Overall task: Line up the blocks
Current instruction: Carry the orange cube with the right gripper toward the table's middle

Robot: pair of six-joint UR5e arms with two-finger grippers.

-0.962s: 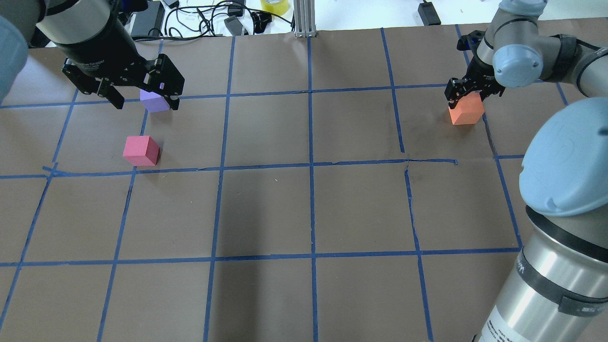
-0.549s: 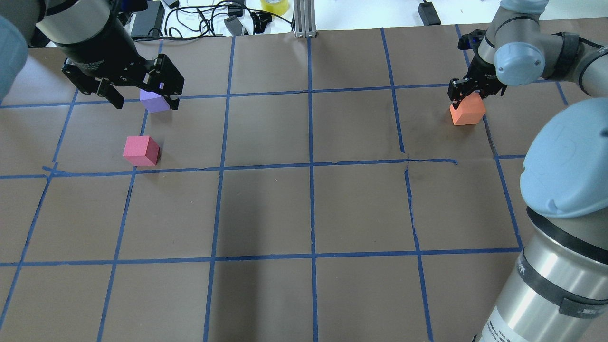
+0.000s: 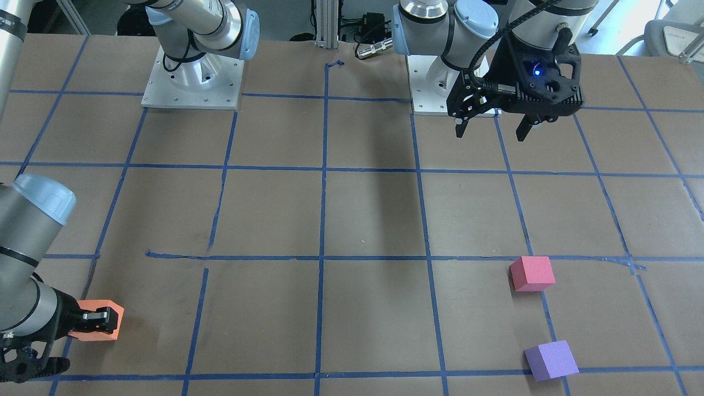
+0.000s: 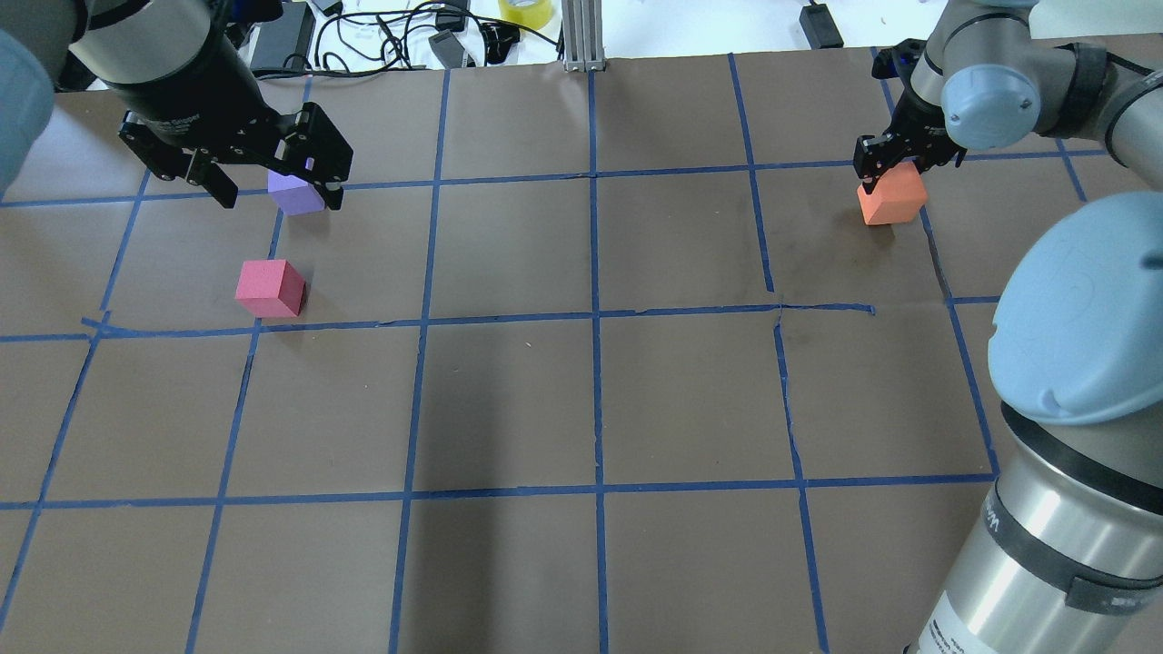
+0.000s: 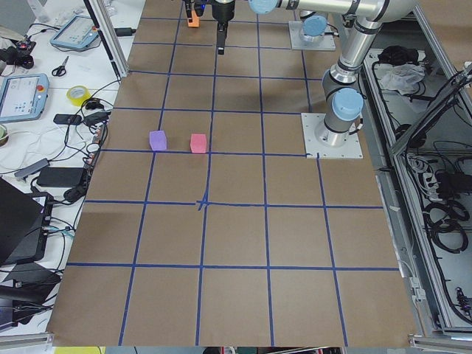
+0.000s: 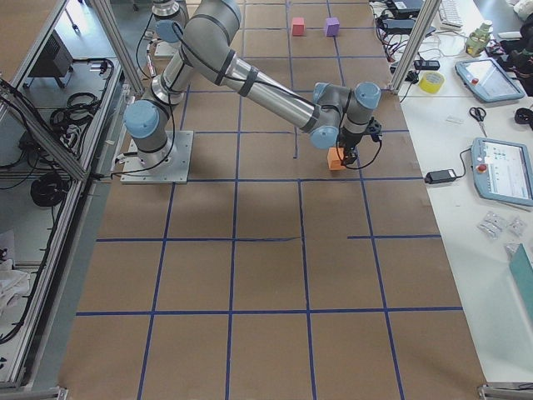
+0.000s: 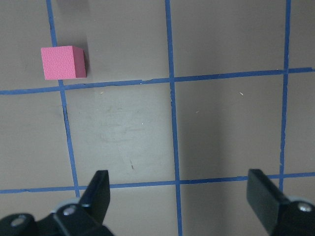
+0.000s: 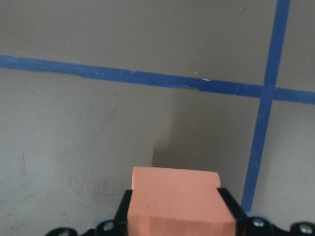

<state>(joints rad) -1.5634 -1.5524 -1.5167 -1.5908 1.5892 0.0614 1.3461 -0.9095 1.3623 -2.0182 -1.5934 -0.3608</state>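
My right gripper point(image 4: 895, 173) is shut on the orange block point(image 4: 892, 202) at the far right of the table. It holds the block just above the brown paper. The block fills the jaws in the right wrist view point(image 8: 177, 199) and also shows in the front view point(image 3: 93, 320). The pinkish-red block point(image 4: 269, 288) and the purple block point(image 3: 550, 360) sit apart at the far left. My left gripper point(image 3: 491, 129) is open and empty, high above the table. In the overhead view it partly covers the purple block point(image 4: 295, 193). The left wrist view shows the pinkish-red block point(image 7: 63, 62) beyond the open fingers point(image 7: 96, 196).
Blue tape lines point(image 4: 595, 318) mark a grid on the brown paper. An aluminium post point(image 4: 581, 36), cables and a yellow tape roll point(image 4: 525, 11) lie along the far edge. The two arm bases point(image 3: 192, 77) stand at the robot's side.
My right gripper has moved slightly up and away with the orange block in it. The left arm and the other two blocks have not moved.
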